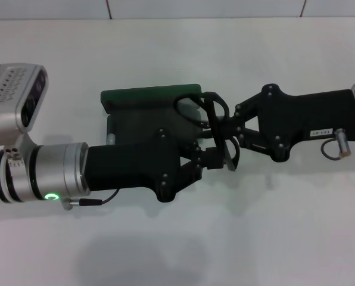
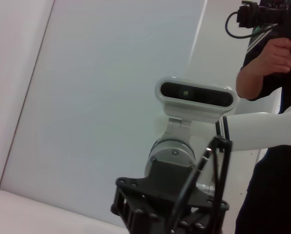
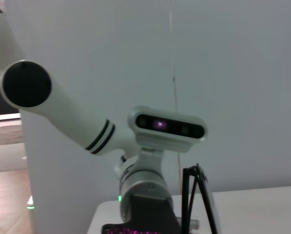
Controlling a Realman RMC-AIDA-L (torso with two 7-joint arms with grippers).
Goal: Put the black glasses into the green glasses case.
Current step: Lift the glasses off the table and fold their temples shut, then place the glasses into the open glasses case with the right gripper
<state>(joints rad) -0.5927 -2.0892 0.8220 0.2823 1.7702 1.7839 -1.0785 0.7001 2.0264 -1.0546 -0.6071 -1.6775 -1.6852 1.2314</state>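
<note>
The black glasses [image 1: 208,119] hang in the air between my two grippers, above the right end of the green glasses case [image 1: 143,96]. The case lies open on the white table, partly hidden under my left arm. My left gripper [image 1: 213,158] comes in from the left and is shut on one lens end. My right gripper [image 1: 223,127] comes in from the right and is shut on the frame's middle. The thin black frame of the glasses [image 2: 213,163] shows in the left wrist view, and the glasses [image 3: 198,197] also show in the right wrist view.
The white table [image 1: 273,232] spreads all around the case. A person [image 2: 270,58] holding a camera stands behind the right arm in the left wrist view. A white wall is at the back.
</note>
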